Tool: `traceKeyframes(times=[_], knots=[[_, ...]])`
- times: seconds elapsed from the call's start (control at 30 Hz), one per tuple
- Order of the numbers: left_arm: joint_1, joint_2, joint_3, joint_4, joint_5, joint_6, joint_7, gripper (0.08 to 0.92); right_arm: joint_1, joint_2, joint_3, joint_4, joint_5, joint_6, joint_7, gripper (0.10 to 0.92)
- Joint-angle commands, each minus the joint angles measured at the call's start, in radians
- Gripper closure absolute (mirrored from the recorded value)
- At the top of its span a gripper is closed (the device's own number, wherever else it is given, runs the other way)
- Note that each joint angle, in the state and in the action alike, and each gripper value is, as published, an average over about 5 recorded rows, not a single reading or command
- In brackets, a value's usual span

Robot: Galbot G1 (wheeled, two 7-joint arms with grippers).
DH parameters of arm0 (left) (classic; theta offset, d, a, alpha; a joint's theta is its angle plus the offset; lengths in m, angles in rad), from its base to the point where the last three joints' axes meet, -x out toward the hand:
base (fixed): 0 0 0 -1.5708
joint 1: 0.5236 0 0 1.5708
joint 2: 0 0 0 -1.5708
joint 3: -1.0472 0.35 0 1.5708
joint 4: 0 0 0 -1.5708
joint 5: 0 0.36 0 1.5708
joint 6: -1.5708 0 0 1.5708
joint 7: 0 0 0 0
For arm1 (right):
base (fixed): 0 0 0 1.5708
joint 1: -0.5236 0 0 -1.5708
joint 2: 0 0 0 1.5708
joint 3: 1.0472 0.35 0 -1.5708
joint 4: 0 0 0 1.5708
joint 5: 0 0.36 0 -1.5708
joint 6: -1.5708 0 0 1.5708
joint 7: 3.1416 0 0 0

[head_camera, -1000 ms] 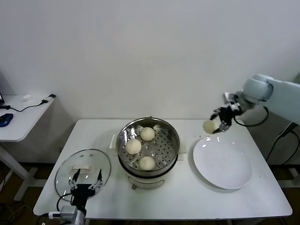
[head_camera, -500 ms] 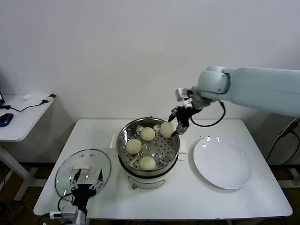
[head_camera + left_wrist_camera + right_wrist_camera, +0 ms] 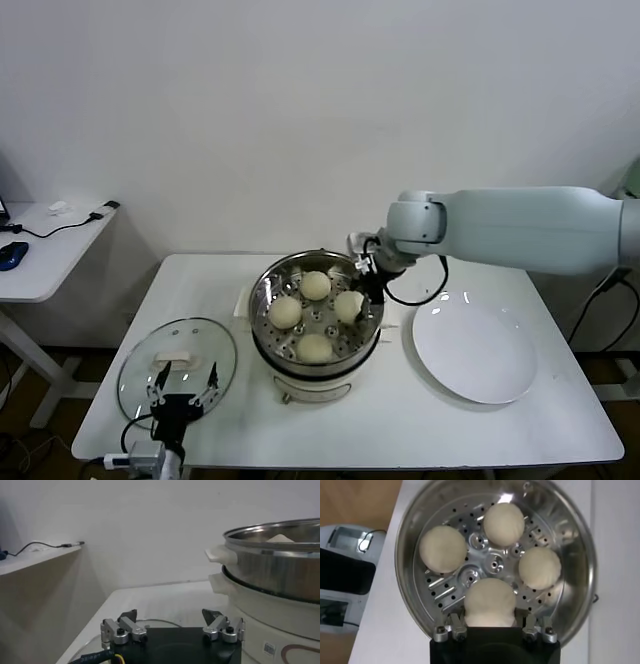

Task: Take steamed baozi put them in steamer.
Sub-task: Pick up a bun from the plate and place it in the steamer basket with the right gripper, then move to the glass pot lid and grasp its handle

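1. The left gripper [image 3: 183, 391] is parked at the near-left edge of the white table [image 3: 520, 425], over the near rim of the round glass lid [image 3: 176, 367] that lies flat there. Its fingers [image 3: 119, 630] are spread wide and hold nothing.
2. Beside the lid, toward the table centre, stands the steamer [image 3: 316, 322]: a shiny steel pot with a perforated inner tray on a white base. The left wrist view shows its outer wall [image 3: 280, 565] from the side, with a bun top just visible above the rim.
3. Three steamed baozi rest free on the perforated tray: one at the near side [image 3: 314, 347], one at the left [image 3: 285, 312] and one at the far side [image 3: 315, 285]. They lie apart from one another around the tray's central boss.
4. The fourth baozi [image 3: 349, 305] is at the right side of the tray. The right gripper [image 3: 362, 293] is inside the pot rim and clamps this bun between its two fingers; in the right wrist view the bun [image 3: 490, 603] fills the gap between them. Whether the bun already touches the tray cannot be told.
5. On the steamer's right, a flat white plate [image 3: 474, 345] lies on the table.
6. The right arm [image 3: 520, 228] extends from the right edge across the far side of the plate to the steamer.
7. A separate side table [image 3: 45, 250] with cables stands at the far left.
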Motion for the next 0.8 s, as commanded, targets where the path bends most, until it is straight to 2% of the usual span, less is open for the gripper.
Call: traceKeyframes(times=[0.03,0.23,0.5,0.7,0.8], knots=[[-0.002,-0.001,0.001,0.000,0.002,0.000,0.000,0.177,-0.083,0.031,0.008,-0.019,-0.037,-0.030,0.047,0.365],[-0.003,-0.003,0.003,0.001,0.002,0.000,-0.001,0.177,-0.090,0.033,0.026,-0.041,-0.036,-0.015,0.050,0.363],[-0.006,-0.001,0.004,0.002,0.002,-0.002,-0.001,0.177,-0.033,0.012,0.043,-0.049,-0.021,0.100,-0.043,0.215],[-0.003,0.001,0.002,-0.006,-0.005,0.010,-0.006,0.177,0.023,-0.062,0.113,-0.080,0.056,0.210,-0.121,0.203],[-0.003,0.004,0.001,-0.014,-0.010,0.017,-0.010,0.177,0.003,-0.126,0.213,-0.092,0.125,0.222,-0.076,0.203]])
